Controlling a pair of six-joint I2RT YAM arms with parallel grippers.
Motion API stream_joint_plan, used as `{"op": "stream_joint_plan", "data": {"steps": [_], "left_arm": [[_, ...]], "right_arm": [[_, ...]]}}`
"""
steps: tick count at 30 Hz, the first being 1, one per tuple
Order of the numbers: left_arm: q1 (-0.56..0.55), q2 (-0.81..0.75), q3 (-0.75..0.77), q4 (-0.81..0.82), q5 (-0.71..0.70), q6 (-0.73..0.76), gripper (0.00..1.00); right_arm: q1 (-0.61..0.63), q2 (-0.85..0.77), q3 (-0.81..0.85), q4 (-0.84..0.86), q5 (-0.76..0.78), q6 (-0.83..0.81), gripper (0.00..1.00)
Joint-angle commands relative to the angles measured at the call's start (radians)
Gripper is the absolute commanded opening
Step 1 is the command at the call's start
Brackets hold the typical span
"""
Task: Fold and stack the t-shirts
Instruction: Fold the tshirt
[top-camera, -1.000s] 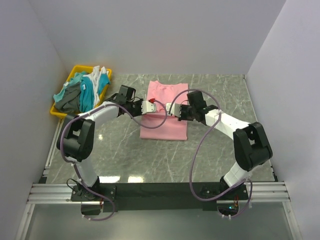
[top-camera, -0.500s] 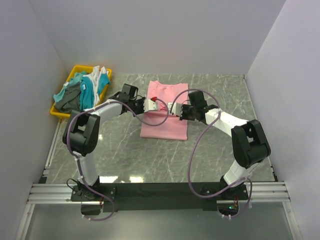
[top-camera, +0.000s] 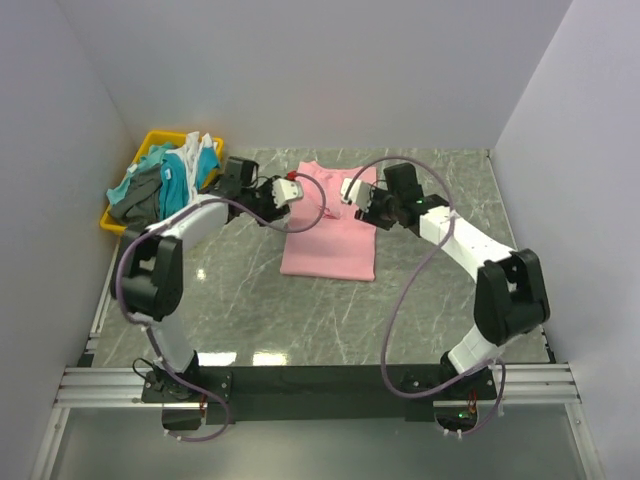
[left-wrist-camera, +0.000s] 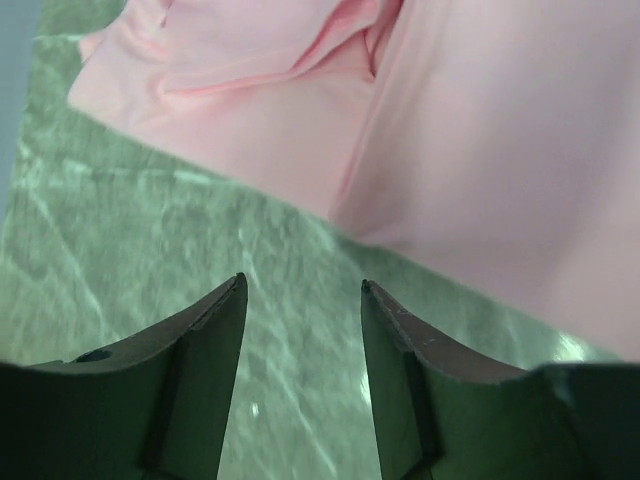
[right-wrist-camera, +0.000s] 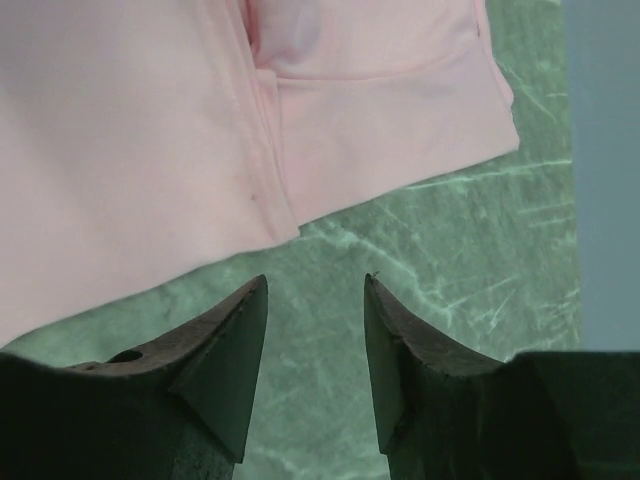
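I see the pink t-shirt (top-camera: 330, 235) lying flat on the grey marble table (top-camera: 300, 320), a little beyond the middle. It is folded into a long narrow rectangle with its sleeves turned in, and its collar end points toward the back wall.

My left gripper (top-camera: 290, 190) is by the shirt's left edge, and my right gripper (top-camera: 350, 189) is by the right edge, so the two face each other across the middle of the garment.

In the left wrist view the two fingers (left-wrist-camera: 205, 350) stand apart with only bare marble between them. The shirt's edge runs just beyond their tips, and a tucked-in sleeve fold shows at the upper left. This pincer is spread and has hold of nothing.

The right wrist view is much the same. Its fingers (right-wrist-camera: 225, 350) are parted over bare marble just off the shirt's edge, with the folded sleeve corner ahead of them. It is also spread and has hold of nothing. I cannot tell from any view how high either gripper is above the table.

At the far left corner of the table sits a yellow bin (top-camera: 112, 222) heaped with clothes (top-camera: 172, 180) in teal, grey and white, some of them spilling over its rim. It is well apart from the pink shirt.
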Motion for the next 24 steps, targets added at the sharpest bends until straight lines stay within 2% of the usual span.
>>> {"op": "stream_joint_plan", "data": {"steps": [1,5,11,12,15,24], "left_arm": [[0.011,-0.201,-0.109,-0.012,0.084,-0.076,0.55],[-0.019,-0.290,-0.253,-0.020,0.085,-0.078,0.55],[-0.121,-0.349,-0.422,0.049,0.013,-0.016,0.57],[-0.141,-0.346,-0.428,0.054,0.005,-0.003,0.58],[-0.164,-0.327,-0.450,0.077,-0.007,0.011,0.58],[-0.193,-0.258,-0.488,0.126,-0.049,0.088,0.58]], "right_arm": [[0.002,-0.123,0.056,-0.202,-0.068,0.085,0.50],[0.077,-0.189,-0.044,-0.237,-0.051,0.129,0.50],[0.199,-0.215,-0.219,-0.116,0.035,0.190,0.53],[0.209,-0.209,-0.233,-0.100,0.041,0.195,0.57],[0.232,-0.190,-0.291,-0.045,0.066,0.204,0.61],[0.275,-0.173,-0.391,0.067,0.084,0.215,0.60]]}}
